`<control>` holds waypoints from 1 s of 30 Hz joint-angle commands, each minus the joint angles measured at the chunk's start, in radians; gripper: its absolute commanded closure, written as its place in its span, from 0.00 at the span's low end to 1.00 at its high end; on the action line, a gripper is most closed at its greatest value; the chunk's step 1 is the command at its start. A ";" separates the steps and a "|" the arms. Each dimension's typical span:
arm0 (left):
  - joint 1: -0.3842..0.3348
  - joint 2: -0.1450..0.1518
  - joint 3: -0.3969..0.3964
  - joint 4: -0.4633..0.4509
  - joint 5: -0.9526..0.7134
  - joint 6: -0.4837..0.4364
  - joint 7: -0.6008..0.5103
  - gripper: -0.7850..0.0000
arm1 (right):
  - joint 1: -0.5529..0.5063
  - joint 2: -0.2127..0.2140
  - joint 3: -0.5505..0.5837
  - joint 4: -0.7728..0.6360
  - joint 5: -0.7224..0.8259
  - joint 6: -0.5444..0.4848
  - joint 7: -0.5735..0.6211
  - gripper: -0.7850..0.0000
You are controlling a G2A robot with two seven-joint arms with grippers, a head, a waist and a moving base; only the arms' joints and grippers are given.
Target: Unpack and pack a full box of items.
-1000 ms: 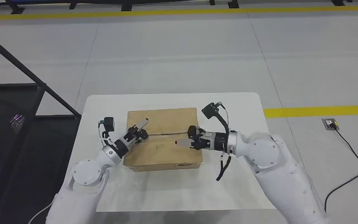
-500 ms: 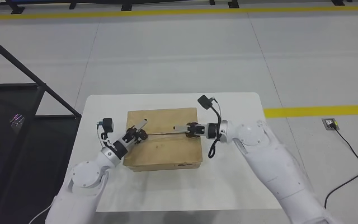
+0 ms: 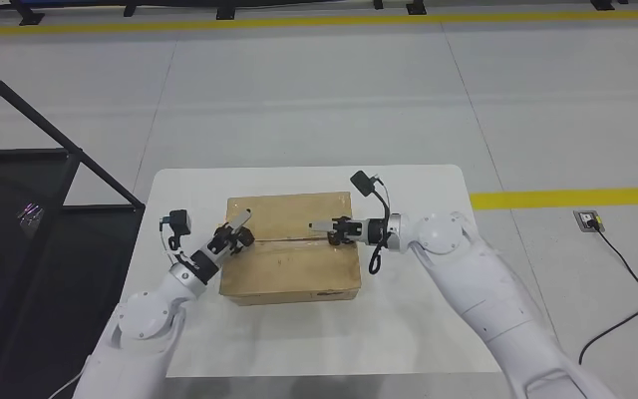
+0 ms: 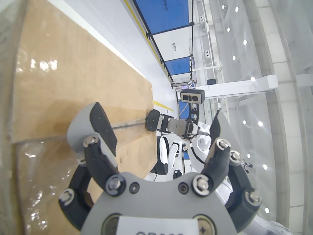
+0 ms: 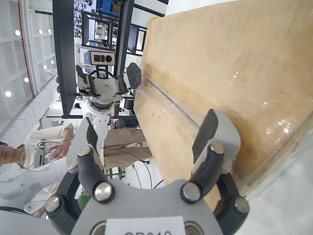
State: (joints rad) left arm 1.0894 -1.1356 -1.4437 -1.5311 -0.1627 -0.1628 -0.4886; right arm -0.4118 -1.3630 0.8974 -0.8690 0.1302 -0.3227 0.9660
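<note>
Cardboard box point(image 3: 289, 249), flaps shut and taped along its middle seam point(image 3: 289, 238), sits at the centre of the top view on the white tabletop point(image 3: 429, 299). The left claw point(image 3: 239, 227) is at the seam's end toward the left of the frame, its fingers spread apart. In its wrist view one finger point(image 4: 102, 123) lies low over the lid beside the seam. The right claw point(image 3: 327, 231) is at the seam's other end, toward the right of the frame, likewise spread, one finger point(image 5: 215, 133) close above the lid. Whether either finger touches the cardboard cannot be told.
</note>
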 commanded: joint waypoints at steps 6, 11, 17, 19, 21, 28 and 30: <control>0.050 0.013 -0.110 0.009 0.000 -0.016 0.048 0.00 | 0.016 -0.012 -0.004 0.044 0.037 -0.035 0.006 0.00; 0.040 0.013 -0.119 0.085 -0.032 0.018 0.043 0.00 | 0.022 -0.023 -0.004 0.064 0.083 -0.030 0.009 0.00; 0.021 0.008 -0.084 0.120 -0.039 0.019 0.027 0.00 | 0.039 -0.036 -0.008 0.106 0.133 -0.035 0.041 0.00; 0.021 0.007 -0.074 0.117 -0.040 0.015 0.019 0.00 | 0.046 -0.041 -0.015 0.116 0.133 -0.035 0.042 0.00; 0.024 0.006 -0.067 0.111 -0.039 0.011 0.015 0.00 | 0.051 -0.046 -0.022 0.125 0.132 -0.034 0.045 0.00; 0.041 0.006 -0.056 0.076 -0.031 0.000 -0.003 0.00 | 0.065 -0.065 -0.041 0.166 0.143 -0.045 0.045 0.00; 0.046 0.006 -0.053 0.065 -0.030 0.000 -0.004 0.00 | 0.071 -0.073 -0.050 0.176 0.146 -0.048 0.048 0.00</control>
State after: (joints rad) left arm 1.1325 -1.1300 -1.4981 -1.4601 -0.1927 -0.1633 -0.4916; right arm -0.3442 -1.4319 0.8523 -0.6981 0.2750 -0.3691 1.0122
